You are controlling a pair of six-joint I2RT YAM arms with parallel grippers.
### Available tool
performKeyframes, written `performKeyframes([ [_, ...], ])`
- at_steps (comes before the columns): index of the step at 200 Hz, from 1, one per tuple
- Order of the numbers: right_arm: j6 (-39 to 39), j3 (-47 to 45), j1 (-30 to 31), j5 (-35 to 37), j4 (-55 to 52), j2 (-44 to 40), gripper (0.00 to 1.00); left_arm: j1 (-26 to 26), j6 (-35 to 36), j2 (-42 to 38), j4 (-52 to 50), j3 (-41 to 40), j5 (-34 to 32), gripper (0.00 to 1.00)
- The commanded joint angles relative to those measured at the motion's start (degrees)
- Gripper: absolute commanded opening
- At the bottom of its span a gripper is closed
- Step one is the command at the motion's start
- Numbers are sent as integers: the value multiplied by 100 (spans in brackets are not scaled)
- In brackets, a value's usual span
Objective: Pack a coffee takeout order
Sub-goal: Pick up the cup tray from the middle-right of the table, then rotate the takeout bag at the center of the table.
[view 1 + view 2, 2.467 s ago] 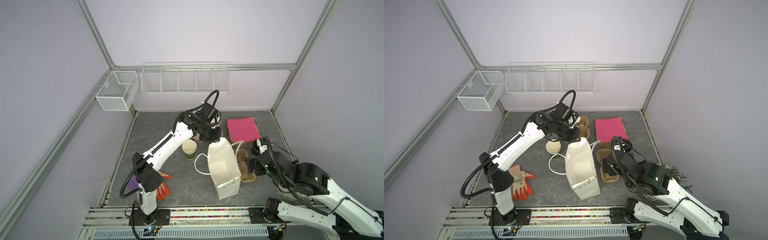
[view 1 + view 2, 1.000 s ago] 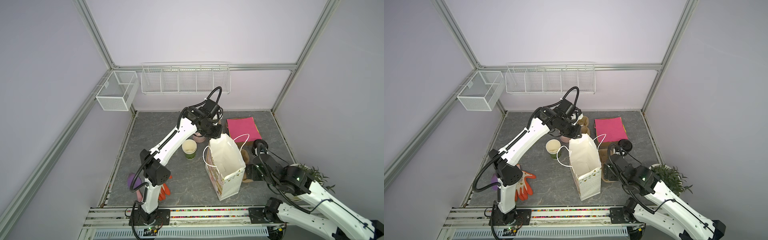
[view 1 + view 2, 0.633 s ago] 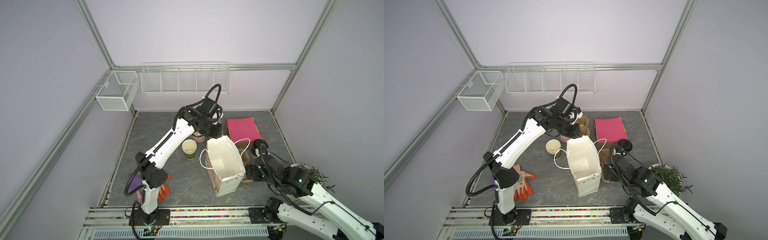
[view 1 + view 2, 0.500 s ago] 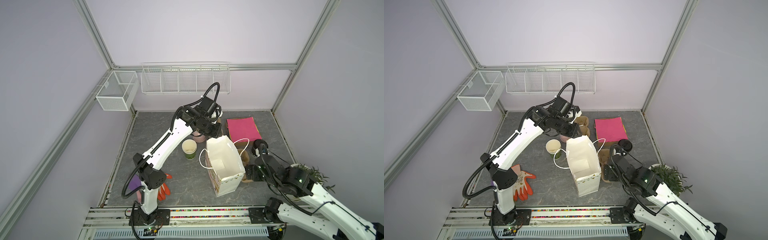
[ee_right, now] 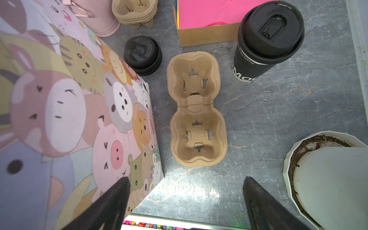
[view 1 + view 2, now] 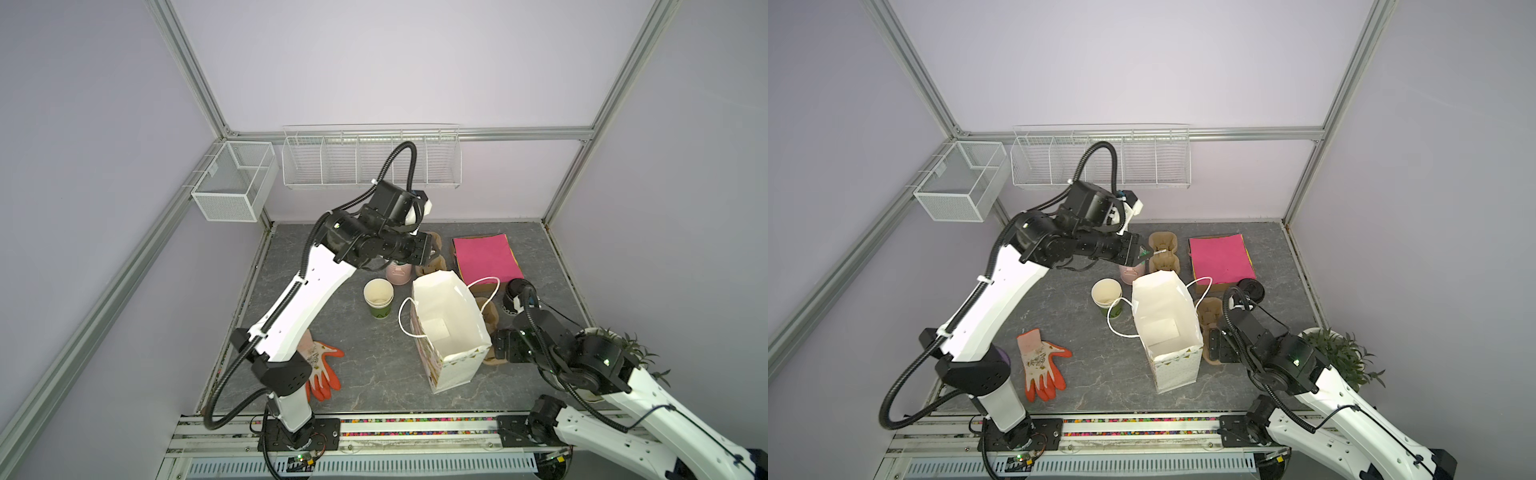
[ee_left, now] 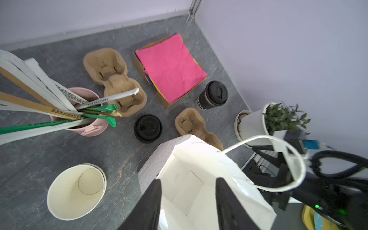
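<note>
White bag [image 5: 79, 111] w/ pastel cartoon-animal print, brown carrier [image 5: 196, 107], pink sheet [image 7: 171, 65], blk cup [image 5: 266, 39].

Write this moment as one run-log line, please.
gift bag: upright, open, empty | left gripper: open, above bag rim | right gripper: open, aimed at pulp cup carrier beside bag

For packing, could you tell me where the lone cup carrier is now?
In the right wrist view, the cup carrier lies flat right of the paper bag, between the right gripper and the black cup.
</note>
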Motion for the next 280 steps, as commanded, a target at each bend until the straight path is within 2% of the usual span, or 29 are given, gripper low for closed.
performKeyframes([
  [1, -296, -34, -214, -530, 89, 139, 92, -10, -509, -977, 636, -824, -442, 49],
  [25, -535, -4, -566, -937, 183, 431, 94, 7, -1016, -1805, 1002, -1778, -555, 49],
  [48, -732, -37, -901, -1287, 377, 545, 96, 14, -1438, -2432, 1343, -2679, -355, 49],
  [95, -1088, -91, -1548, -1813, 619, 921, 100, 7, -2066, -3232, 2040, -4215, 116, 49],
  [111, -1195, -146, -1783, -1940, 676, 1048, 98, 7, -2259, -3396, 2291, -4620, 247, 49],
  [139, -1277, -163, -2063, -2120, 730, 1339, 95, 6, -2497, -3591, 2595, -5002, 461, 49],
  [184, -1315, -200, -2286, -2017, 829, 1810, 93, -23, -2864, -3808, 3069, -5582, 740, 48],
  [220, -1328, -309, -2446, -2073, 1322, 2181, 92, -95, -3037, -3839, 3445, -5901, 960, 44],
  [251, -1358, -328, -2495, -2127, 1550, 2463, 91, -120, -3049, -3774, 3487, -5977, 975, 34],
  [280, -1386, -525, -2568, -2101, 1708, 2631, 91, -114, -2950, -3712, 3398, -5920, 873, 20],
])
